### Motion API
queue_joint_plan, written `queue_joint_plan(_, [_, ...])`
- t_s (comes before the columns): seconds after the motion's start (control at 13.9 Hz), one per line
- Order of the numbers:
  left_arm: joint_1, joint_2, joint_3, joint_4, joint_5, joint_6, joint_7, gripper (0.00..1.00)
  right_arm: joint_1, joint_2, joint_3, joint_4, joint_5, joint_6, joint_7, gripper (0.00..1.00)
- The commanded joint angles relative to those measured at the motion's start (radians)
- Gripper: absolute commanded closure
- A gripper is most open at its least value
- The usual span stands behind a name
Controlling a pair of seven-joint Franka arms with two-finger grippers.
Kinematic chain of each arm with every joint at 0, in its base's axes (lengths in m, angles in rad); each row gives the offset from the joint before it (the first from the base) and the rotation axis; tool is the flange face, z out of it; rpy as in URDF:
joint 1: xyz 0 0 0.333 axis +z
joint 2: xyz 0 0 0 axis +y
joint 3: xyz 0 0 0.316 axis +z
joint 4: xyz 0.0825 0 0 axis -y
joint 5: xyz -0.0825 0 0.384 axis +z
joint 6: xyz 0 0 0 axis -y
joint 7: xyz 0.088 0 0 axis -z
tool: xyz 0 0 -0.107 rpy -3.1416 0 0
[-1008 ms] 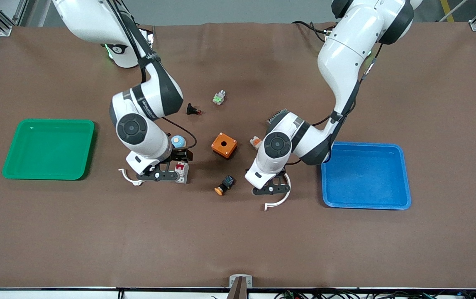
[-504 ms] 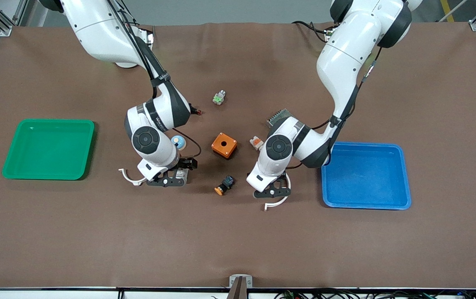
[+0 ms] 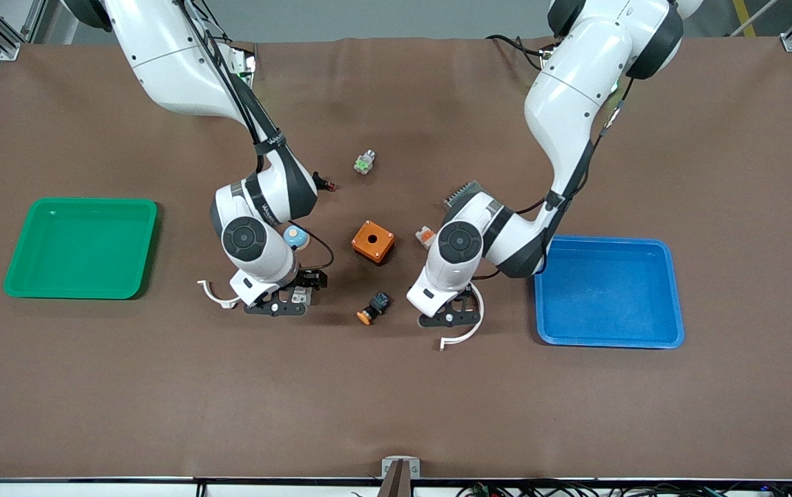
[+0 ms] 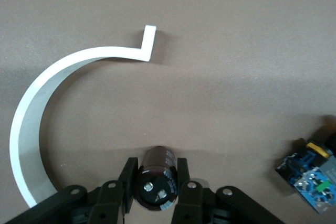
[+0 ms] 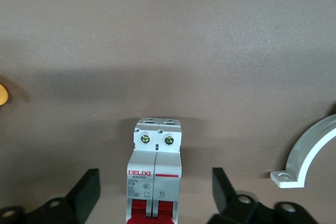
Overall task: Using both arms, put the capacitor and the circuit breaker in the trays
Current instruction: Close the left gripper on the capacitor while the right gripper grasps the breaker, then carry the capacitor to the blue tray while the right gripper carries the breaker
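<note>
The breaker (image 5: 155, 174) lies on the table between the right gripper's (image 5: 155, 195) wide-open fingers (image 5: 86, 192), touching neither, its red levers toward the wrist. The capacitor (image 4: 156, 178) sits clamped between the left gripper's (image 4: 156, 178) narrow fingers (image 4: 182, 170), low at the table (whether it is lifted is not clear).

From the front, the right gripper (image 3: 284, 301) covers most of the breaker (image 3: 301, 295) and the left gripper (image 3: 452, 315) hides the capacitor; only the wrist views show both. The front view alone shows the green tray (image 3: 30, 281) and blue tray (image 3: 672, 290) at the table's ends.
</note>
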Motion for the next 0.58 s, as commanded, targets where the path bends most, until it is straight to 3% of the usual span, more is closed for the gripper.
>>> queue_joint_plan(0.0, [0.030,-0.054,0.012,-0.002,0.026,-0.026,0.020,0.99,-0.002,0.003,0.000,0.007,0.011,0.006,0.006,0.40])
queue_joint_plan(0.22, [0.081,-0.155,0.019,-0.010,0.026,-0.128,0.034,1.00,-0.005,0.000,0.000,0.012,0.013,-0.004,0.003,0.66])
queue_joint_plan(0.36, [0.125,-0.234,0.027,-0.060,0.051,-0.170,0.062,1.00,-0.012,-0.017,0.000,0.010,0.013,-0.014,0.002,0.72])
queue_joint_plan(0.5, [0.199,-0.327,0.024,-0.166,0.068,-0.170,0.150,1.00,-0.014,-0.075,-0.008,0.017,0.011,-0.105,-0.001,0.73])
